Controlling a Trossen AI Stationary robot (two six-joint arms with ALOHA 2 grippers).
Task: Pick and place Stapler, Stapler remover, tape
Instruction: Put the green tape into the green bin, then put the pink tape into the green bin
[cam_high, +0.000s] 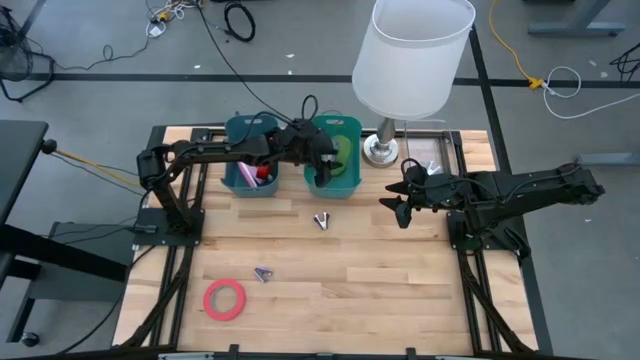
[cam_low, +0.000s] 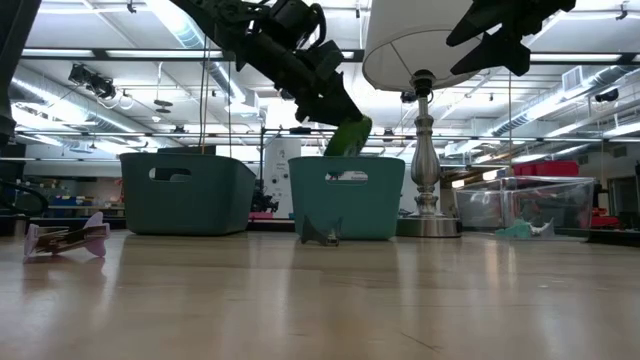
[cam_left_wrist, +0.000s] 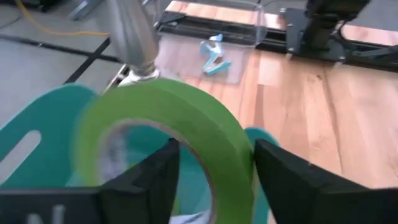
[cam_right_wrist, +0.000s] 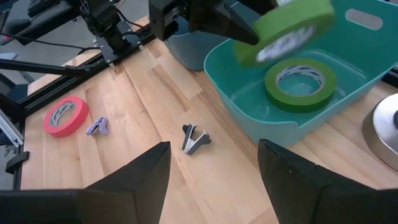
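**Green tape over the right-hand bin**

A big workshop with ceiling lights and cables on the floor lies behind the wooden tabletop (cam_high: 330, 280). Take the white-shaded lamp (cam_high: 410, 60) at the back as the landmark: just beside its base sits a teal bin (cam_right_wrist: 323, 118), and beyond that a second teal bin (cam_high: 248, 160).

The left claw (cam_high: 322, 165) hangs over the bin nearer the lamp, its fingers spread to either side of a green tape roll (cam_left_wrist: 168, 134); whether they grip it I cannot tell. Another green roll (cam_right_wrist: 300, 84) lies flat inside that bin.

The right claw (cam_high: 398, 200) hovers in front of the lamp, fingers spread, holding nothing.

Farther out from the lamp, a dark staple remover (cam_high: 321, 219) rests near the bin; a purple staple remover (cam_high: 263, 273) and a red tape roll (cam_high: 225, 299) lie well away.
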